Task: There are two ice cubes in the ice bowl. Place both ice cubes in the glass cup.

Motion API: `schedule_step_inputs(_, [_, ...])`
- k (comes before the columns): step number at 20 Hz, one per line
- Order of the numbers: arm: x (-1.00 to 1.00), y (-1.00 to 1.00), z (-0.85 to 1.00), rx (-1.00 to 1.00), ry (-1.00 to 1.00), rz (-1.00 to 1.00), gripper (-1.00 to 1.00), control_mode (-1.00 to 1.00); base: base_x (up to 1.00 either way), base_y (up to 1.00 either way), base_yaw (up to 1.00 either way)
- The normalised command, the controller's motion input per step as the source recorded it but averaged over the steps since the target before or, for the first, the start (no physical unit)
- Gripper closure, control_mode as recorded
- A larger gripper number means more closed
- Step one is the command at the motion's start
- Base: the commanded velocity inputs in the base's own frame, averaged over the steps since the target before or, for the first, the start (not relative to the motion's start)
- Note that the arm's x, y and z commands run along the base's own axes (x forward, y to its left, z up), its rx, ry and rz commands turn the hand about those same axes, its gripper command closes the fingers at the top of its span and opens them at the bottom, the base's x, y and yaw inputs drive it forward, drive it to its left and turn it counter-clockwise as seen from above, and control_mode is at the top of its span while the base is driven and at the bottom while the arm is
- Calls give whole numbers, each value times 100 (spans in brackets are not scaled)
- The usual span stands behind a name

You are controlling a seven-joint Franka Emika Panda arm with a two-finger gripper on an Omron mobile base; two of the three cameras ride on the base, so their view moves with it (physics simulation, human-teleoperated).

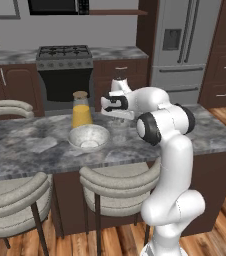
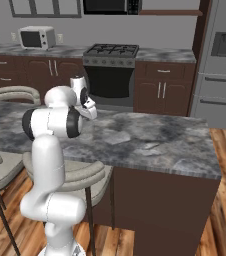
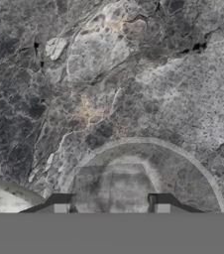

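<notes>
From the left base view we see the marbled grey bench with the orange-filled jar standing just behind the ice bowl; two stools sit tucked below. Our claw hangs over the glass cup, just right of the bowl.

From the right base view, the arm's elbow blocks the bowl and cup.

In the hand view, an ice cube, pale and translucent, sits between the fingertips, inside the cup's clear rim. We cannot tell whether the claw pinches it.

Even, soft, slightly blurry rendered light
</notes>
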Motion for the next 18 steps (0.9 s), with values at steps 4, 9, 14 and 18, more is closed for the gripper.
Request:
schedule_step_inputs(4, [-1,0,14,0,0,0,-100,-100,0,0,0])
schedule_step_inputs(9, [-30,1,53,0,-13,0,-100,-100,0,0,0])
schedule_step_inputs(14, [-100,14,10,-4,-13,1,-100,-100,0,0,0])
schedule_step_inputs(18, [-100,0,0,-3,-9,4,-100,-100,0,0,0])
